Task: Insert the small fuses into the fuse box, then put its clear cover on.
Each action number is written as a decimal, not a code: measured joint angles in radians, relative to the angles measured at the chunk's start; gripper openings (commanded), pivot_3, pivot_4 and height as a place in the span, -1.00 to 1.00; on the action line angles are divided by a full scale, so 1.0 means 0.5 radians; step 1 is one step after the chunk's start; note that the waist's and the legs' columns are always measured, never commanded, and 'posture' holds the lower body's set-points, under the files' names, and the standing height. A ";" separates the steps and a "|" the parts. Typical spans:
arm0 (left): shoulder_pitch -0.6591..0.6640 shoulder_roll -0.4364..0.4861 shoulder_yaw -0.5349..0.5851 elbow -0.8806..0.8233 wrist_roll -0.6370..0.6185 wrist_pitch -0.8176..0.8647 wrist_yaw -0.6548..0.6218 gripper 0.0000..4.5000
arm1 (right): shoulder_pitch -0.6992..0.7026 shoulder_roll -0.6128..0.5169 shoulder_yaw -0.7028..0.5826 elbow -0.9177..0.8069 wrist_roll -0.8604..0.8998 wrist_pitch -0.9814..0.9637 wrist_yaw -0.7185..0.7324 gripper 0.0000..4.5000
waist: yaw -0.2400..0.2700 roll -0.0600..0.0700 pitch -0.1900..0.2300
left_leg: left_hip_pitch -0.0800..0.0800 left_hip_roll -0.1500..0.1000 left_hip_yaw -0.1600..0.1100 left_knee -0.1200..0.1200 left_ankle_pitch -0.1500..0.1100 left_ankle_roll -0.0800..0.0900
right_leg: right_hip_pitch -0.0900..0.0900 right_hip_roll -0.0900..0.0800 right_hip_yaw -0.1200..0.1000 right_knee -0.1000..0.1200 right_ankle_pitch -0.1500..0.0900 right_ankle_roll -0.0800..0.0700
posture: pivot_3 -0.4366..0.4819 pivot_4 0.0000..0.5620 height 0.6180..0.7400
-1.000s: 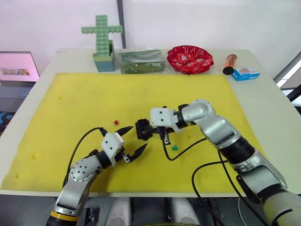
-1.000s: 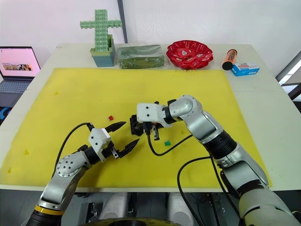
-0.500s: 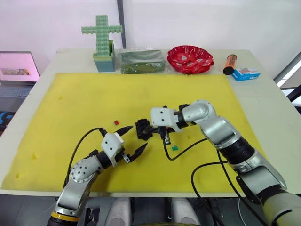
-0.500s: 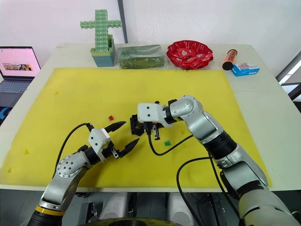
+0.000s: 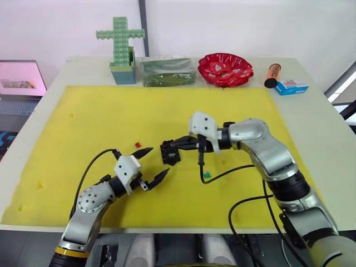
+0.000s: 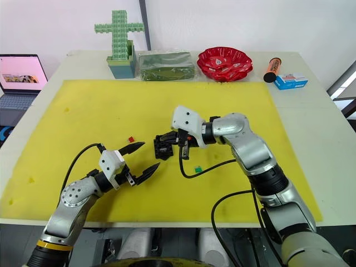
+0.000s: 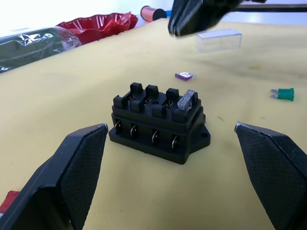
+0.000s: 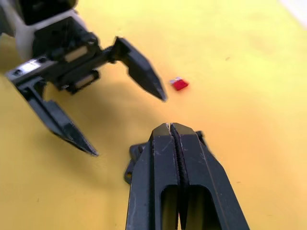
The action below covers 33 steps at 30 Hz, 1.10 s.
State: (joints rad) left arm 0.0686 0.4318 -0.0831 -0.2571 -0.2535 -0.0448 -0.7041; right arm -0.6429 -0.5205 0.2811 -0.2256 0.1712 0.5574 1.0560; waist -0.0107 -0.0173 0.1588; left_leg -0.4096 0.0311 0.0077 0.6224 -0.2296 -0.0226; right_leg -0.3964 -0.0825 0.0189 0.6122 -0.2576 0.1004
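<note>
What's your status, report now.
Left gripper open beside fuse box. Right gripper shut, empty, above it. Grey fuse seated; red fuse, green fuse loose.

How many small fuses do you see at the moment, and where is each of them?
4: a grey fuse seated in the fuse box; a purple fuse and a green fuse loose on the yellow mat beyond the box; a red fuse near the left hand.

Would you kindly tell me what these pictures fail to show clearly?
- Fuse box top: right wrist view, hidden behind the shut right gripper.
- Clear cover: left wrist view, its near corner hidden by the right gripper.
- Purple fuse: too small to read.
</note>
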 measured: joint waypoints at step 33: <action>-0.417 0.782 0.858 0.887 -0.343 0.299 -0.446 1.00 | 1.028 -0.499 -1.158 0.163 0.230 -0.476 -0.391 0.98 | -0.002 -0.001 0.002 | 0.001 0.000 0.023 -0.002 0.000 0.000 | -0.005 0.005 0.004 0.001 0.000 0.001 | -0.05 -0.47 1.00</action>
State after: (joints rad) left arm -0.1398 0.8227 0.3458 0.1863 -0.4249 0.1046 -0.9269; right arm -0.1290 -0.7702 -0.2977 -0.1442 0.2864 0.3192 0.8606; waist -0.0115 -0.0180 0.1597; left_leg -0.4091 0.0312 0.0193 0.6213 -0.2295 -0.0224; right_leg -0.3989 -0.0799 0.0209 0.6127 -0.2576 0.1009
